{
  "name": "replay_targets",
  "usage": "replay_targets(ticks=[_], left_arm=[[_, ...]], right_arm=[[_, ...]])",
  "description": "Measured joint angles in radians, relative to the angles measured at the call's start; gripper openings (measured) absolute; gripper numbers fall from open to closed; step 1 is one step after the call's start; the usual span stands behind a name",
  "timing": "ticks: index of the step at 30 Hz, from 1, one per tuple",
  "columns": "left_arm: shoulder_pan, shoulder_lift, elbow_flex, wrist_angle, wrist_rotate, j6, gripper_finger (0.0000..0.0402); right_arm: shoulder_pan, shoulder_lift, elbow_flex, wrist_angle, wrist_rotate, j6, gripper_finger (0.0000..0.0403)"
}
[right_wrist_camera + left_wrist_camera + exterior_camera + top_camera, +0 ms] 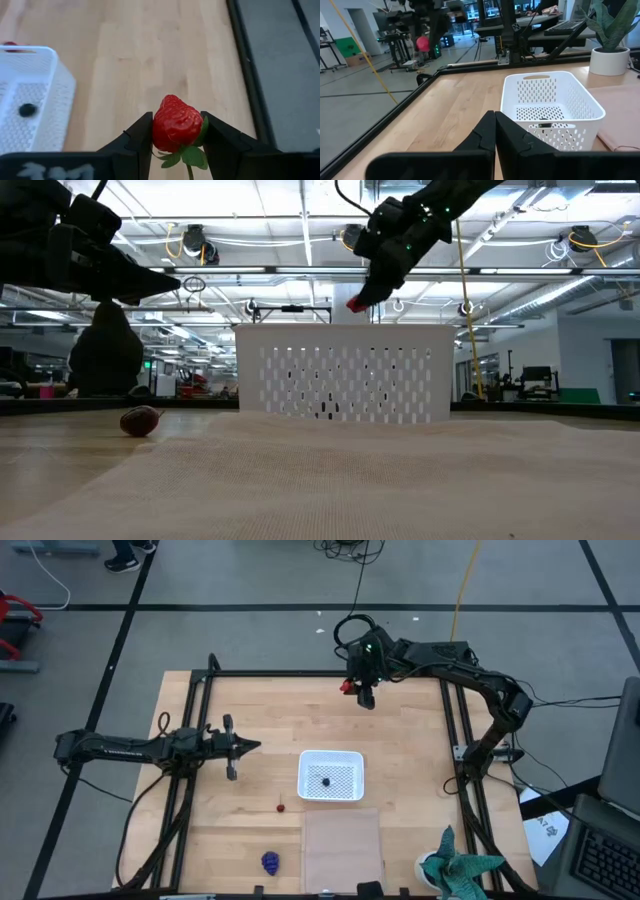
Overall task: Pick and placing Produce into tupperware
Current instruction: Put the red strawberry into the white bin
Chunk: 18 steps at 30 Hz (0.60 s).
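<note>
While clamped in right end effector (176,131), glossy red strawberry (176,123), green leaves

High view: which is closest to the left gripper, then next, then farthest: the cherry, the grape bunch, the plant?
From the left gripper:
1. Cherry, on the wood just past it.
2. Grape bunch, near the table's front edge.
3. Plant, at the far front corner.

Strawberry (177,123) airborne; dark berry (325,781) inside white tub (331,775); cherry (281,807), grapes (270,862) on table.

The wooden table (250,710) carries the white tub (331,775), cherry (281,807), grape bunch (270,861), and tan panel (342,845).
</note>
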Motion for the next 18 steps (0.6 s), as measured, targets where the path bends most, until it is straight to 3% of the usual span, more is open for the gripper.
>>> replay_targets(ticks=[18], left_arm=[[0.000, 0.000, 0.000, -0.001, 0.000, 0.000, 0.0003]], right_arm=[[0.175, -0.092, 0.000, -0.042, -0.012, 0.201, 0.0130]])
